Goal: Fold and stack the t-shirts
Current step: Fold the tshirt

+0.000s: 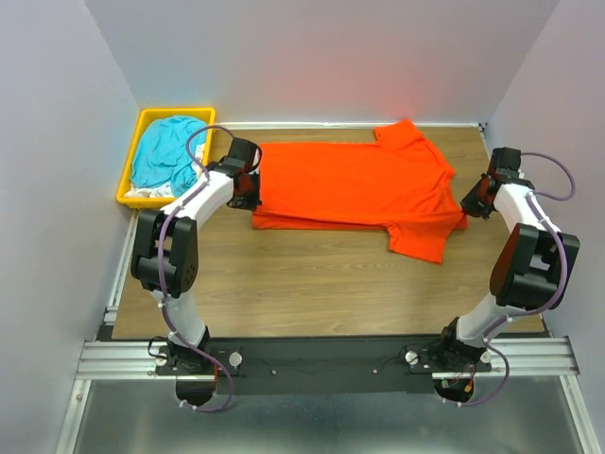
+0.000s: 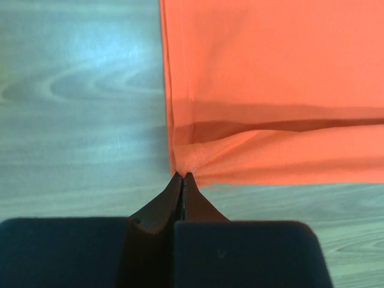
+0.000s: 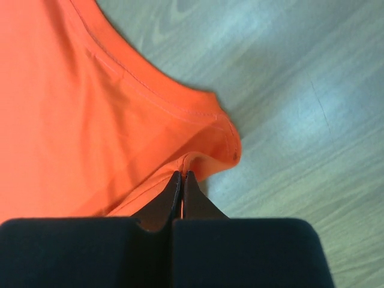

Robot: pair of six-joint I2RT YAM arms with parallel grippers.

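So the orange t-shirt (image 1: 359, 184) lies lengthwise along the far edge of the surface (image 1: 312, 284), stretched between both arms, left claw (image 2: 182, 176) pinched shut on its hem end, right claw (image 3: 182, 174) pinching its neck end.

Wooden table (image 1: 312, 284): orange-red t-shirt (image 1: 359, 184) spread flat along the far edge, near side folded over, yellow plastic bin (image 1: 130, 161) at far left corner.
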